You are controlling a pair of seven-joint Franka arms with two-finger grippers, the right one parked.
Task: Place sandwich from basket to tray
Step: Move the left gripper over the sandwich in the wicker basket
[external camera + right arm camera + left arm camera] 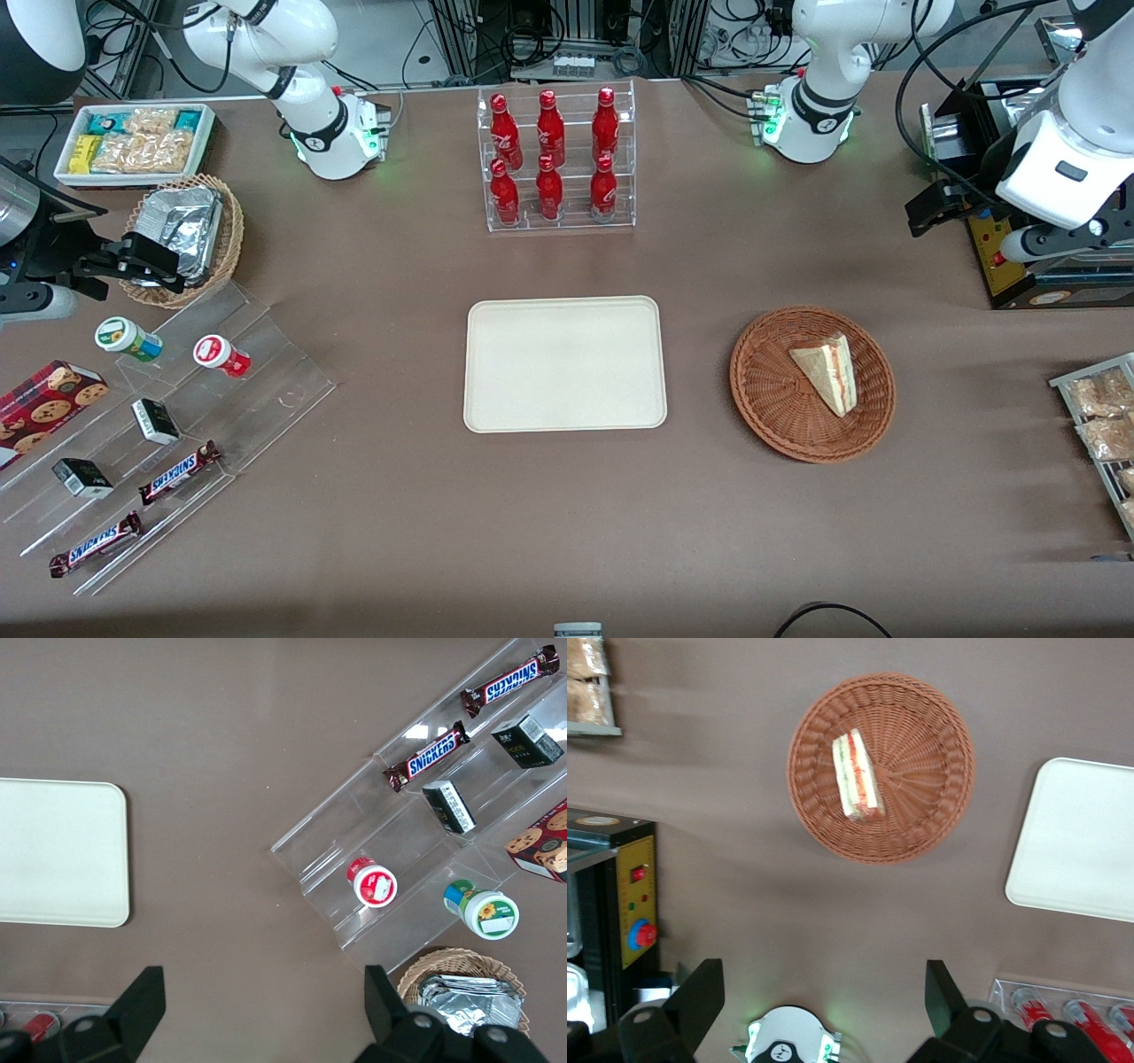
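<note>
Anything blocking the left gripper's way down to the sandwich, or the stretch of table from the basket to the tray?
Nothing visible. The gripper hangs open, high above the table, with the sandwich lying uncovered in the basket. Between basket and tray there is only bare tablecloth; the bottle rack stands farther from the front camera.

We see an evenly and brightly lit bench (567, 514), the light falling from overhead. Shadows are soft: a faint dark rim hugs the tray (565, 363) and the basket (812, 384) on the side nearer the front camera. The foil packets (182, 226) and clear plastic racks (221, 372) throw pale glare. The front view is sharp, darkening slightly at its nearest edge. In the left wrist view the gripper (824, 1001), high above the bench with fingers (700, 992) spread, looks a little soft, and the sandwich (857, 774) is slightly blurred.
</note>
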